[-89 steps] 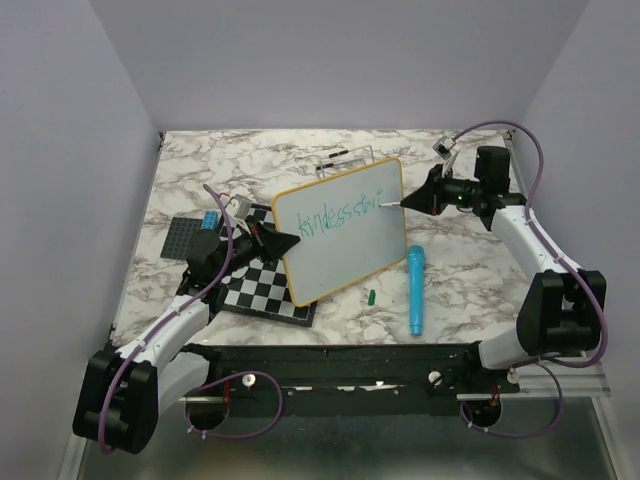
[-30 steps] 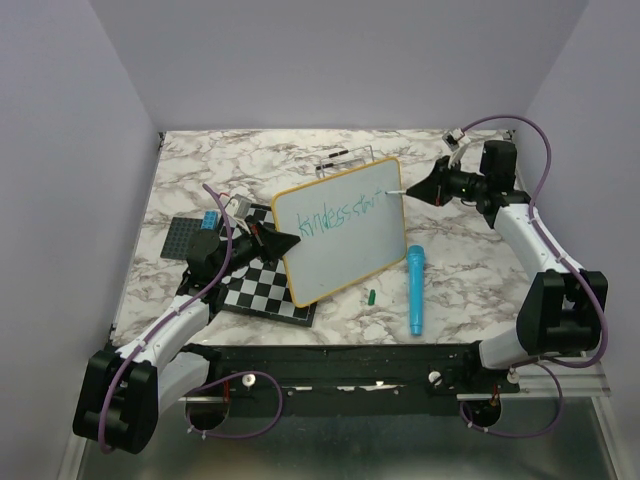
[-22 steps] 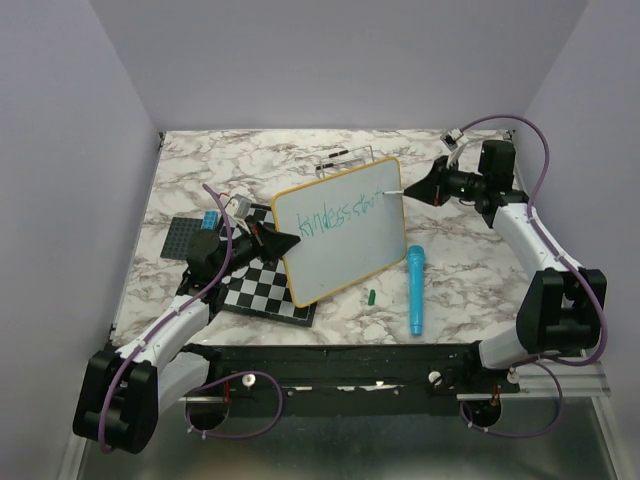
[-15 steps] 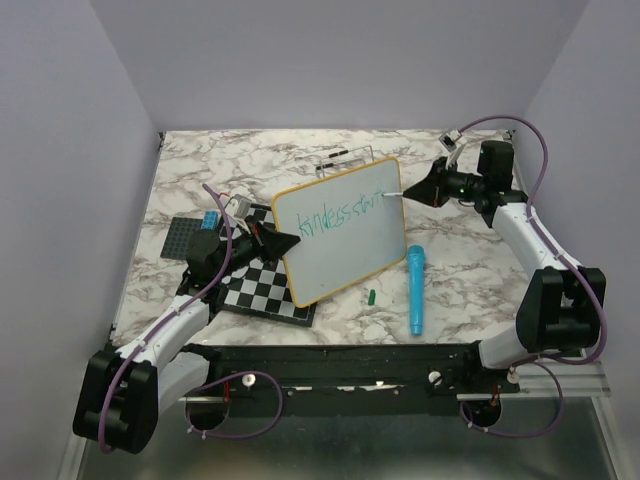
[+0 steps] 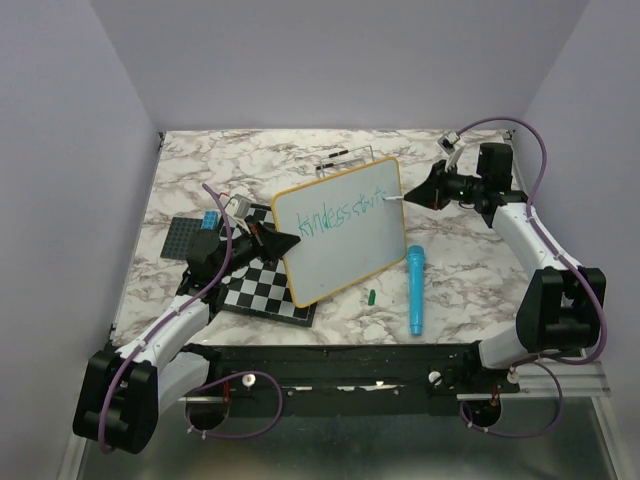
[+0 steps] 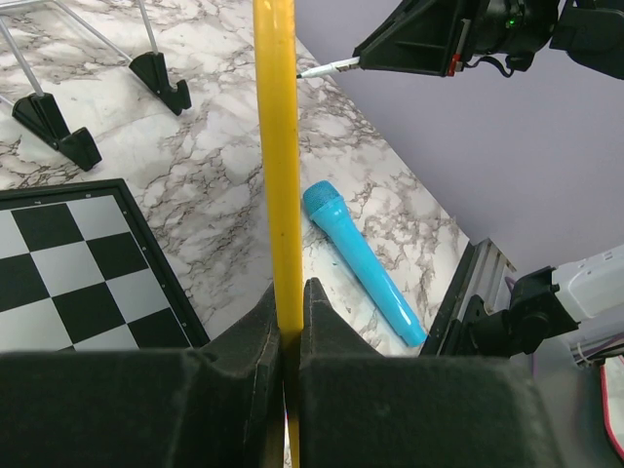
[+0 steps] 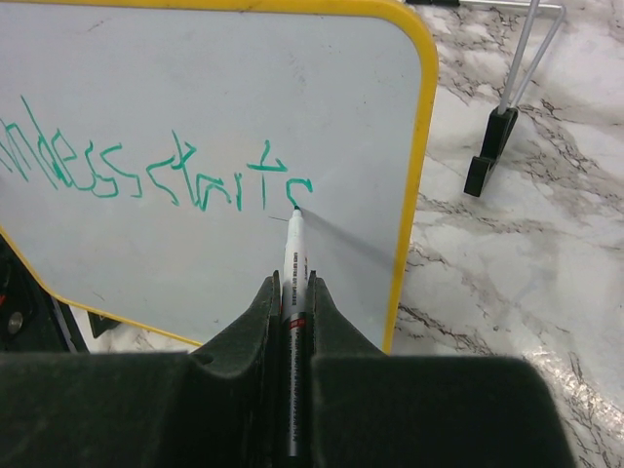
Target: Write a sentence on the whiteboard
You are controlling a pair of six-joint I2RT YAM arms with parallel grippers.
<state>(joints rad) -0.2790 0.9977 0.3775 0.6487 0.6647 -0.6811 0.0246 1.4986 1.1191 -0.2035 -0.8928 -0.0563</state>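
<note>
The whiteboard point(image 5: 345, 250), yellow-framed, stands tilted over the table. My left gripper point(image 5: 287, 243) is shut on its left edge; in the left wrist view the yellow frame point(image 6: 276, 146) runs up from between the left gripper point(image 6: 292, 294). One line of the sentence point(image 5: 345, 211) shows in green, reading "kindess starts" point(image 7: 156, 171). My right gripper point(image 7: 294, 285) is shut on a white marker point(image 7: 294, 249). Its tip touches the board at the last letter, near the right frame. In the top view the right gripper point(image 5: 415, 196) sits at the board's upper right corner.
A blue microphone-shaped toy point(image 5: 414, 290) and a small green cap point(image 5: 371, 297) lie in front of the board. A checkered board point(image 5: 255, 292) lies under its left side, beside a dark plate point(image 5: 185, 238) with a blue brick. A wire stand point(image 5: 345, 158) is behind.
The line has grown from "start" to "starts". My right gripper has shifted the marker slightly right and down along the board. The left arm and the board have stayed still.
</note>
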